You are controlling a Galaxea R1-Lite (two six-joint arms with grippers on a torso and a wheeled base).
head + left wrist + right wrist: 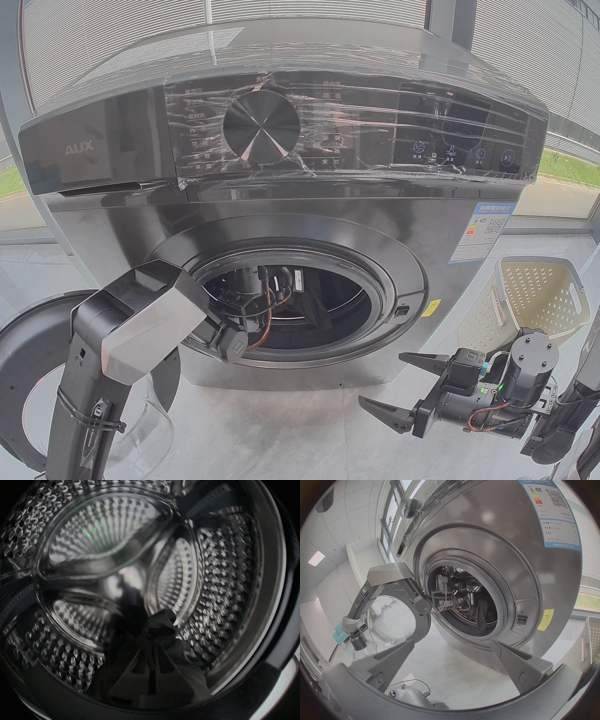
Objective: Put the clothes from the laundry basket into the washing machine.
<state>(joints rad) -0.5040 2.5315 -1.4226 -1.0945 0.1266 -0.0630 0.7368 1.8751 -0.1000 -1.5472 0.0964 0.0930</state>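
My left gripper (151, 655), deep in the drum (218, 573), looks pinched shut on a dark garment (161, 620). My right gripper (381, 378) gapes empty near the laundry basket (544, 294). If I pull back before releasing, I'd likely drag that cloth out.

Left arm (134, 325) black, silver panel; orange cables (269, 317); right gripper (380, 378) dark, pointed jaws
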